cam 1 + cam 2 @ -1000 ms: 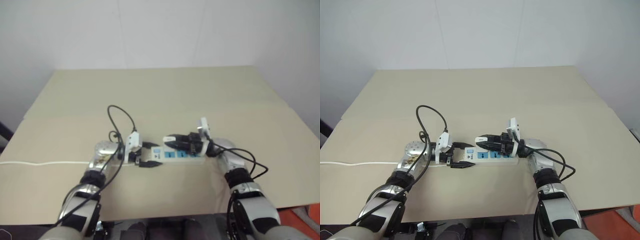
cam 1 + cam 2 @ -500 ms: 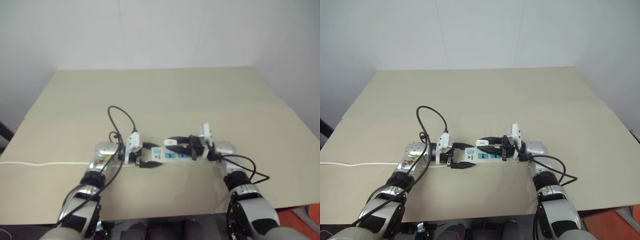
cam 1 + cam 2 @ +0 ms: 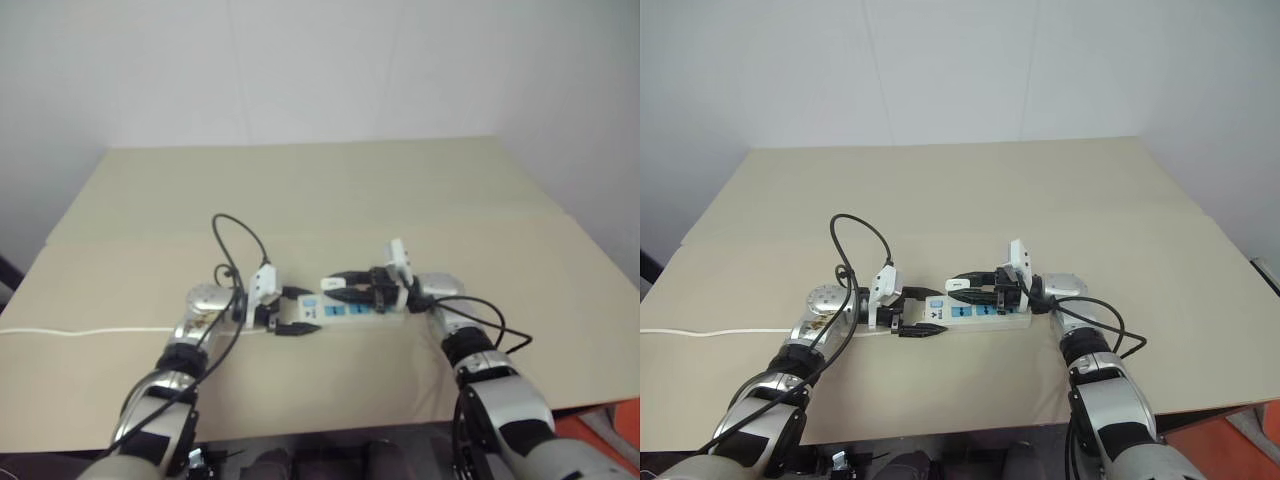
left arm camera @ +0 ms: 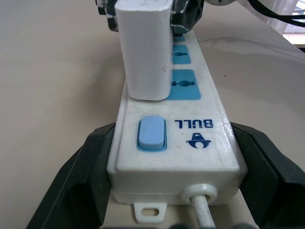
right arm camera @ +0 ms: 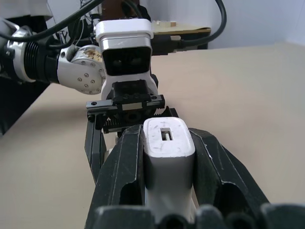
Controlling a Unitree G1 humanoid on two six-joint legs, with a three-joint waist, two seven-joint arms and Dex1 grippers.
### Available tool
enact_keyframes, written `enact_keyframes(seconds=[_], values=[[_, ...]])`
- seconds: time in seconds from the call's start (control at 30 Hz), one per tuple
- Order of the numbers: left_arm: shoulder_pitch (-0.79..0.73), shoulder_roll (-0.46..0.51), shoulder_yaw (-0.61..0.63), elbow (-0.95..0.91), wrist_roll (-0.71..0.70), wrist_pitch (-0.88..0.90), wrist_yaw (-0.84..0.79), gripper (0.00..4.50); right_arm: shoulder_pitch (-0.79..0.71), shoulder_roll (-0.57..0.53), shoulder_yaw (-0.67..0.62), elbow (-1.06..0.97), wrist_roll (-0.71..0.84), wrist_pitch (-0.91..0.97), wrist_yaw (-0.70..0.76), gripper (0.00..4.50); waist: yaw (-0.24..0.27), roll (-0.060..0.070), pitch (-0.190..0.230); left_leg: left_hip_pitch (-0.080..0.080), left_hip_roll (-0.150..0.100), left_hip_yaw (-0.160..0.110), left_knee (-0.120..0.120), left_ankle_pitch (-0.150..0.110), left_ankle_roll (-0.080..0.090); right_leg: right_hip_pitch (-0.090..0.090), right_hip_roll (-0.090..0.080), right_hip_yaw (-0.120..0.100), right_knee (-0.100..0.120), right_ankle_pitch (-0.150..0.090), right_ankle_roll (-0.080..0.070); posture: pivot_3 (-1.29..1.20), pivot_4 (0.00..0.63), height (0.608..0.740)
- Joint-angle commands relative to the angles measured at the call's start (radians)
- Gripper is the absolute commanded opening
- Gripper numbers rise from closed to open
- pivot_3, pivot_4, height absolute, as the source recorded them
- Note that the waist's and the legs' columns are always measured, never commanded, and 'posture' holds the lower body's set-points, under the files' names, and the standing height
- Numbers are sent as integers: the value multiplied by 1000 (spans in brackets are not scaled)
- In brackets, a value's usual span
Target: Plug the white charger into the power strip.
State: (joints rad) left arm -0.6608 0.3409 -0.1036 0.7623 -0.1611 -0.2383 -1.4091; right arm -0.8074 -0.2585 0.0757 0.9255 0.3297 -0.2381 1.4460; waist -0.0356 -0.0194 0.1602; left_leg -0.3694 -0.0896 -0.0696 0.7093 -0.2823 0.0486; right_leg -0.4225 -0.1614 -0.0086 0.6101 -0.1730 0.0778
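A: The white charger (image 4: 145, 47) stands upright over the first blue socket of the power strip (image 4: 178, 143), just past the switch (image 4: 152, 133), pinched between the two black fingers of the right end effector (image 5: 167, 157). Whether the prongs are seated I cannot tell; its base hides them.

B: And the strip?

A: It lies on the table (image 3: 300, 190), its cord end clamped from both sides by the left end effector (image 4: 171, 167), whose fingers are closed on the casing.

B: What could go wrong?

A: If the prongs sit slightly off the slots, a downward push would likely jam them against the socket face. An angled push might tip the charger within the fingers. A loose left hold could let the strip slide or twist along the table.
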Motion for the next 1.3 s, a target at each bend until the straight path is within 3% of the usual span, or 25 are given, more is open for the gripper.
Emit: enact_keyframes(seconds=[0.03, 0.47, 0.8, 1.03, 1.3], values=[[13, 3, -13, -38, -14, -2, -34, 3260, 39, -30, 19, 84, -90, 51, -73, 1123, -1, 0, 0, 0, 0, 0, 0, 0, 0, 0, 0, 0, 0, 0, 0, 0, 150, 740], [12, -1, -12, -27, -10, -13, -24, 3260, 58, -29, 1, 43, -66, 41, -34, 1123, -3, 1, -2, 1, 0, 0, 0, -1, 0, 0, 0, 0, 0, 0, 0, 0, 150, 740], [9, -3, -14, -19, -5, -19, -21, 3260, 69, -30, -31, -3, -48, 21, -10, 4453, 3, 1, -2, 0, 0, -1, -3, -1, -1, 0, 0, 0, -1, 0, 0, 0, 150, 740], [8, -6, -17, -17, -2, -25, -19, 3260, 68, -62, -40, -111, -32, 31, 25, 4483, 10, 1, -2, 0, 0, -1, -7, -1, -1, 0, 0, 0, -1, 0, 0, 0, 150, 740], [9, -9, -19, -14, 0, -29, -19, 3260, -33, -111, -39, -270, -7, 333, 3, 4483, 14, 3, -1, -4, 0, 0, -10, 0, -2, -4, 0, 0, -1, 0, 0, 0, 150, 740]])
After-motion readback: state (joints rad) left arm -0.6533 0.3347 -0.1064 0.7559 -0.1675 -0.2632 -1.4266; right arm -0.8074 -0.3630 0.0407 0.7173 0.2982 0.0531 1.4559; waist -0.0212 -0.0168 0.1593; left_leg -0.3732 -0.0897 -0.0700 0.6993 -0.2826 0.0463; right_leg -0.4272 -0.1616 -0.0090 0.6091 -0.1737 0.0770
